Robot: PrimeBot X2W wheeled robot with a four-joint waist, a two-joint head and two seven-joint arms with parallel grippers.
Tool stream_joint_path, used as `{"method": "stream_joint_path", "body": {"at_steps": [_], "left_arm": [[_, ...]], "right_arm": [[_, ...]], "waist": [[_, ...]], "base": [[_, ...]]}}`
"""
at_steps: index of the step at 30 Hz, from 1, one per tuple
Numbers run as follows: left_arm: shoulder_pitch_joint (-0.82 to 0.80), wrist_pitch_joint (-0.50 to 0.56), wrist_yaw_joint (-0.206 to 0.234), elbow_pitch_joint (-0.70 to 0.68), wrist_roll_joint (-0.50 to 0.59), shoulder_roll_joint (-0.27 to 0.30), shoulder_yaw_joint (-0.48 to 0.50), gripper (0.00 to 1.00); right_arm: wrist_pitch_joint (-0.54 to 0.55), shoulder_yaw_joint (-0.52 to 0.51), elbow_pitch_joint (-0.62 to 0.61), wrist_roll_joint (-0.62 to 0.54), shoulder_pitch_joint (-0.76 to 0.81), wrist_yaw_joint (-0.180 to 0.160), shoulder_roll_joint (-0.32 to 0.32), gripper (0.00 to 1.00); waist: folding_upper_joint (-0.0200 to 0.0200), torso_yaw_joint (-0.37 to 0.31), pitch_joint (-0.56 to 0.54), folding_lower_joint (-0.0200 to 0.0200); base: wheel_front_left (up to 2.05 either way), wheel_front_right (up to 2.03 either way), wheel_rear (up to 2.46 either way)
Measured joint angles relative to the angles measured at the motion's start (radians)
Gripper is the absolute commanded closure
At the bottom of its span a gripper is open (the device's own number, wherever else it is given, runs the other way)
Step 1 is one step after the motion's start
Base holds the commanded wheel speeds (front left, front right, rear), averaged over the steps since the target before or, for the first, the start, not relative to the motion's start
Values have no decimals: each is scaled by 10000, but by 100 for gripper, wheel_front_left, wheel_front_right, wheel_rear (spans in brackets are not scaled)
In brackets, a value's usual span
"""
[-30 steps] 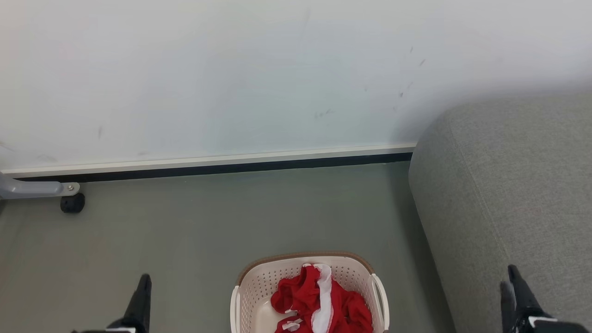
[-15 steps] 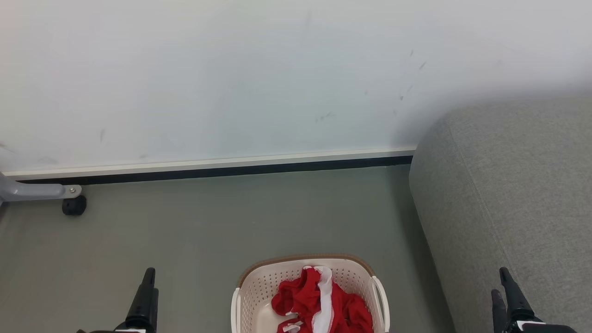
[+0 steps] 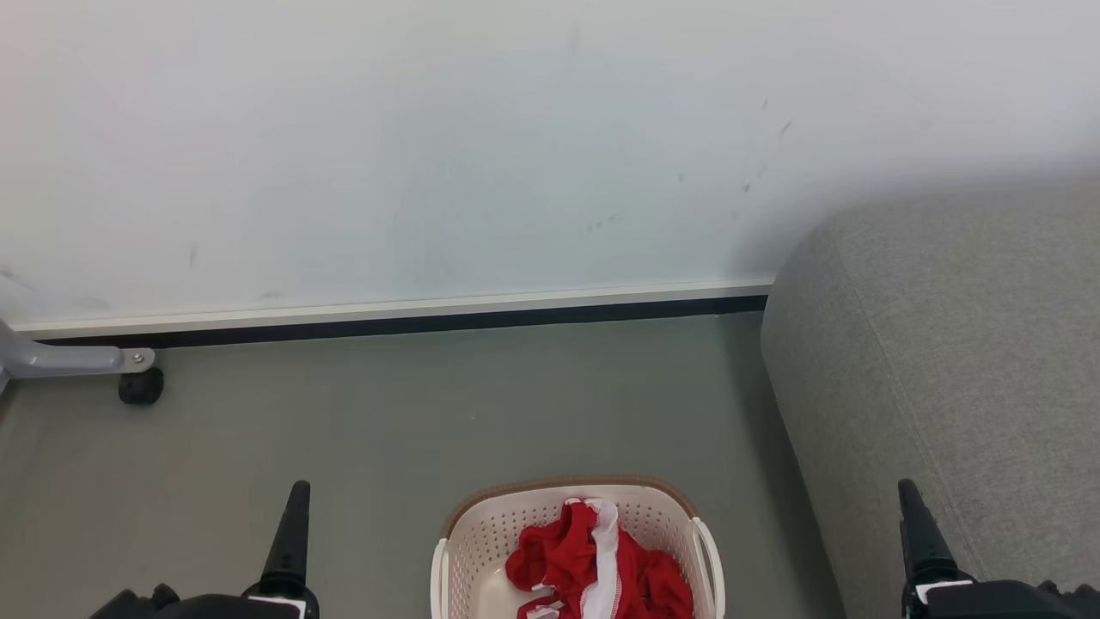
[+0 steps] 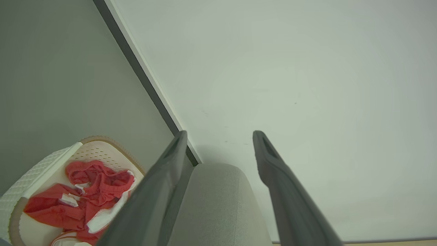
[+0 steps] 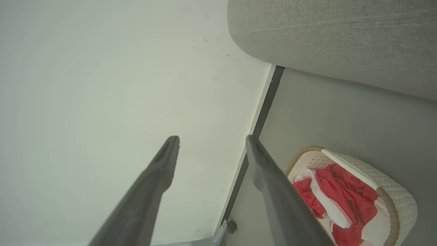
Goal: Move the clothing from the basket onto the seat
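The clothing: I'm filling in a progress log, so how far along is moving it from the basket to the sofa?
Done: nothing yet; no garment lies on the part of the sofa in view. In hand: nothing; the left tool and right tool are open and empty, on either side of the basket. Left: all the red clothing lies in the basket and has to go over.

left end effector (image 4: 218, 136): jaws apart | right end effector (image 5: 211, 140): jaws apart
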Motion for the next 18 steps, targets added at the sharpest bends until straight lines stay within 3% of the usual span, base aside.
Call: {"method": "stream_joint_path", "body": {"at_steps": [18], "left_arm": [[-5,-671,512,-443,3720,412,-995,0]], "right_arm": [[-692,1101,-552,-3369,2,-466,-313,0]], "waist": [[0,64,-105,0]], "base": [[0,0,0]]}}
